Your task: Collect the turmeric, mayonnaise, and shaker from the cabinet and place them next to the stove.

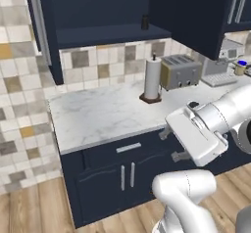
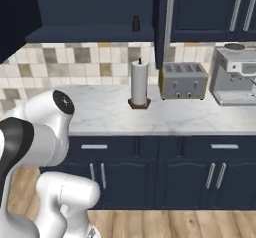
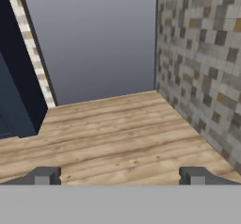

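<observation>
you are at the fetching step, with the shaker (image 1: 145, 22) standing near the right end of the open cabinet (image 1: 105, 34) shelf's front edge, so next raise the arm to it, since the gripper (image 3: 120, 175) is spread wide, empty, aimed at the wooden floor (image 3: 117, 133).

White, rounded arm (image 1: 196, 198) segments with dark grey joint rings and a black end cap; flat white hand block; two small dark grey fingertips (image 3: 44, 176)
</observation>
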Available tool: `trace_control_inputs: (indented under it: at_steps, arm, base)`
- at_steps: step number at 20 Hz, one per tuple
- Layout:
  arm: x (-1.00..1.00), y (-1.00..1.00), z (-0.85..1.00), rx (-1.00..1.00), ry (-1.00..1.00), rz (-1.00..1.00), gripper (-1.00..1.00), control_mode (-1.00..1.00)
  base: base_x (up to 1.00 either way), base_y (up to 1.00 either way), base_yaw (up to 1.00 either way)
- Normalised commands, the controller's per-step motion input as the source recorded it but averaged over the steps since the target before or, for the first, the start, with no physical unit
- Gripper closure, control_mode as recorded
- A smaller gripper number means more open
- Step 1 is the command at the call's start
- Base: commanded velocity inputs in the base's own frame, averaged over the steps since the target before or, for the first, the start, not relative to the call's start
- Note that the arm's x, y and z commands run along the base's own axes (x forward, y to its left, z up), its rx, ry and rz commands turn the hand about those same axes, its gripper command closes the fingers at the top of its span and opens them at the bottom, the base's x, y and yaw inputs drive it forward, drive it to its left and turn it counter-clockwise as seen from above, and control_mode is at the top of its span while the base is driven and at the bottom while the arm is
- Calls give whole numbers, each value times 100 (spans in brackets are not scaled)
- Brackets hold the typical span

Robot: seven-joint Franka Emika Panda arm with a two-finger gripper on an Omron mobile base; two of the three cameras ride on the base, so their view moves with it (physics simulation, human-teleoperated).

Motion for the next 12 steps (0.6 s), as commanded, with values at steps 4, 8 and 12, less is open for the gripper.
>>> trace_control_inputs:
  at_steps: [4,8,12]
  arm:
    - [0,0,0,0,0,0,-100,100]
    - [0,0,0,0,0,0,-100,100]
    - [0,0,0,0,0,0,-100,100]
  base:
    - [88,-3,0]
    - [93,-10,0]
    - [93,-19,0]
